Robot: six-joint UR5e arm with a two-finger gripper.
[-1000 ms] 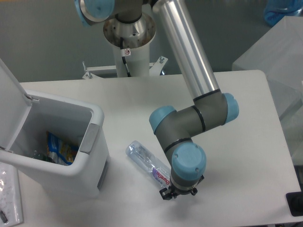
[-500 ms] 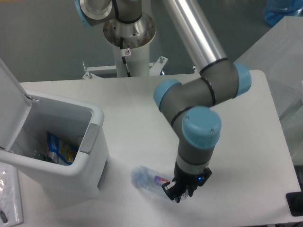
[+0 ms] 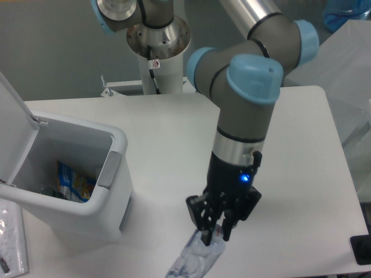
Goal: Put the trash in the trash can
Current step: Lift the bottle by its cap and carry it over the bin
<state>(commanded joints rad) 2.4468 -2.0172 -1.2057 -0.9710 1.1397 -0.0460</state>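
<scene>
My gripper (image 3: pixel 213 233) is shut on the crushed clear plastic bottle (image 3: pixel 196 259) near its upper end. The bottle hangs down and to the left from the fingers, lifted off the white table (image 3: pixel 174 133), at the lower middle of the view; its label and cap are hidden. The white trash can (image 3: pixel 64 174) stands at the left with its flip lid (image 3: pixel 11 127) open, well to the left of the gripper. Blue and yellow packaging (image 3: pixel 74 184) lies inside it. The crumpled wrapper with green print is not clearly in view.
The arm's white pedestal base (image 3: pixel 157 58) stands at the back edge of the table. A clear plastic-covered object (image 3: pixel 342 63) sits at the right beyond the table. A dark item (image 3: pixel 362 249) is at the lower right corner.
The gripper closed on the bottle and lifted it off the table. The wrist rose and swung so the bottle now hangs below the fingers.
</scene>
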